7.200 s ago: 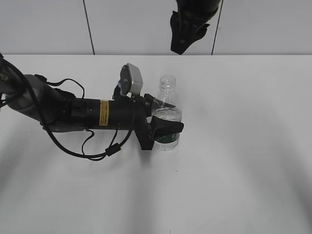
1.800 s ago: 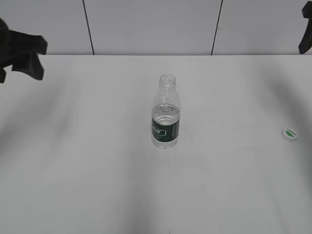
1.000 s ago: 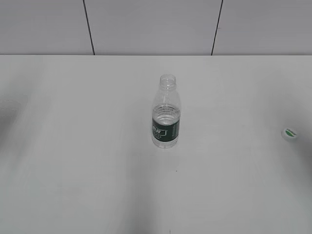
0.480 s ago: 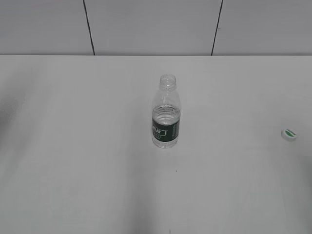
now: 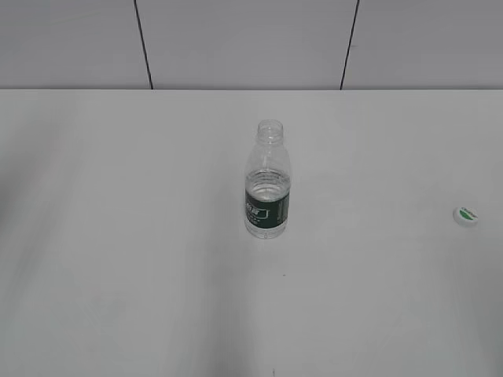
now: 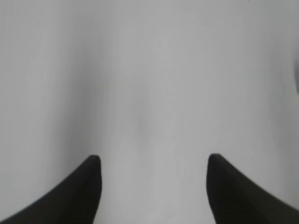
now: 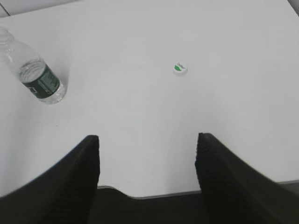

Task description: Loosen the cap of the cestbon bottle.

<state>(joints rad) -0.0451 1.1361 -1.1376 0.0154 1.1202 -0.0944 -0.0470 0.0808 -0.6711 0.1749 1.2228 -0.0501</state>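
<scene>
The cestbon bottle (image 5: 267, 184) stands upright in the middle of the white table, clear with a dark green label, its neck open with no cap on it. It also shows in the right wrist view (image 7: 35, 74). The cap (image 5: 467, 214), white with a green mark, lies flat on the table far to the right of the bottle; it shows in the right wrist view (image 7: 180, 68) too. My left gripper (image 6: 152, 161) is open and empty over bare table. My right gripper (image 7: 147, 140) is open and empty, well back from the cap. Neither gripper shows in the exterior view.
The white table (image 5: 126, 236) meets a grey panelled wall (image 5: 244, 39) at the back. The table's front edge (image 7: 187, 192) shows between my right fingers.
Earlier my left gripper held the bottle and my right was above it; both have since let go and withdrawn out of the exterior view. The cap lies off to the right; the bottle has not moved.
</scene>
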